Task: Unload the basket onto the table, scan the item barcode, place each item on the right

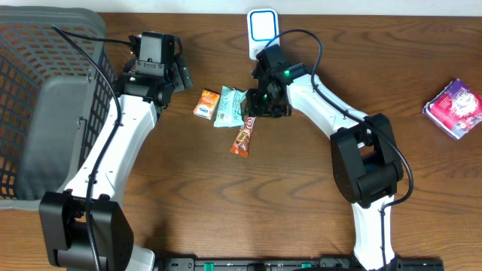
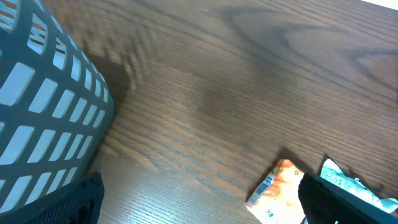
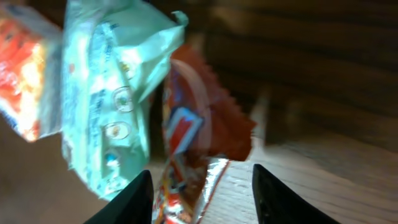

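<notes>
Three snack packets lie mid-table: an orange one (image 1: 206,104), a mint-green one (image 1: 230,107) and a brown-red one (image 1: 242,140). My right gripper (image 1: 263,105) hangs low over the top end of the brown-red packet (image 3: 186,143). Its jaws stand partly closed on either side of that packet, and bare wood shows between the packet and the right finger (image 3: 273,193). The mint packet (image 3: 112,93) lies just left of the jaws. A white scanner (image 1: 261,28) stands at the far edge behind the right gripper. My left gripper (image 1: 181,75) is open and empty, left of the orange packet (image 2: 277,186).
A dark mesh basket (image 1: 45,98) fills the left side of the table, and its wall (image 2: 43,106) is close to my left gripper. A pink-purple packet (image 1: 453,108) lies alone at the far right.
</notes>
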`<control>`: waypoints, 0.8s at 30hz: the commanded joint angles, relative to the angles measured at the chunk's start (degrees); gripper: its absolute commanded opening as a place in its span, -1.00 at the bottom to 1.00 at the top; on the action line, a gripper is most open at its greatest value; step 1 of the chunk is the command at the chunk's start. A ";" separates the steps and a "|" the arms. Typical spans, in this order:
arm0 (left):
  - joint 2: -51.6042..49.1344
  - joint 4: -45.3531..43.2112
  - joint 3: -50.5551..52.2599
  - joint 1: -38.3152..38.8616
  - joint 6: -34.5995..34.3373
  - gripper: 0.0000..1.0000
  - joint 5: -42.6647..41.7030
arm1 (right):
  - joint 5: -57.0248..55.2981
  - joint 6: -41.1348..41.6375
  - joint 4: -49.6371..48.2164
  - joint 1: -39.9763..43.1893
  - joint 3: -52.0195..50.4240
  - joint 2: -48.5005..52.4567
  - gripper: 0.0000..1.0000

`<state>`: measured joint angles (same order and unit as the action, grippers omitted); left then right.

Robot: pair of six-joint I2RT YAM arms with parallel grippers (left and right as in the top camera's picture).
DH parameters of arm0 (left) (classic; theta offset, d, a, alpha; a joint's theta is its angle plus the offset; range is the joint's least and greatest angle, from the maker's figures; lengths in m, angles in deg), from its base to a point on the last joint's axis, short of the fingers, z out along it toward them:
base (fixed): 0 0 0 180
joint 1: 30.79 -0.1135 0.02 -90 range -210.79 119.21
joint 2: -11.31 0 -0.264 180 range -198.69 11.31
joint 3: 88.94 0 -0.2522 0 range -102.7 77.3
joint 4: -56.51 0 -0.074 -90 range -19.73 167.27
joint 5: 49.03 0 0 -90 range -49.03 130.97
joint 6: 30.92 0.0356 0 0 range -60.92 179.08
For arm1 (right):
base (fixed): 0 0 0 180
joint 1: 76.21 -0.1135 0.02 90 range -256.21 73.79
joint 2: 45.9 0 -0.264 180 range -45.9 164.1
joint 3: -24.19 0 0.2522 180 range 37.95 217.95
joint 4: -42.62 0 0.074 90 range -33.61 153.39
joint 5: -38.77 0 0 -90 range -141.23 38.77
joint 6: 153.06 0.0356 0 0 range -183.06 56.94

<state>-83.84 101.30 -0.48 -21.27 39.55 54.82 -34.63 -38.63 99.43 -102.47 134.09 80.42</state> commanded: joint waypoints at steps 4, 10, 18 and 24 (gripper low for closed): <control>-0.11 -0.04 0.04 -0.24 -0.50 0.98 0.33 | -4.26 2.99 -0.42 -3.37 -1.33 0.35 -0.14; -0.11 -0.04 0.04 -0.24 -0.50 0.98 0.33 | -10.71 8.87 -2.64 -6.19 -5.14 0.37 -0.18; -0.11 -0.04 0.04 -0.24 -0.50 0.98 0.35 | -10.45 7.19 1.27 -4.09 -2.95 -1.70 -0.98; -0.11 -0.04 0.04 -0.24 -0.50 0.98 0.33 | 0.09 -3.52 7.82 1.49 1.95 -8.41 -0.98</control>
<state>-83.84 101.28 -0.48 -21.25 39.55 54.82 -41.69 -34.78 106.06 -104.51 132.10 78.69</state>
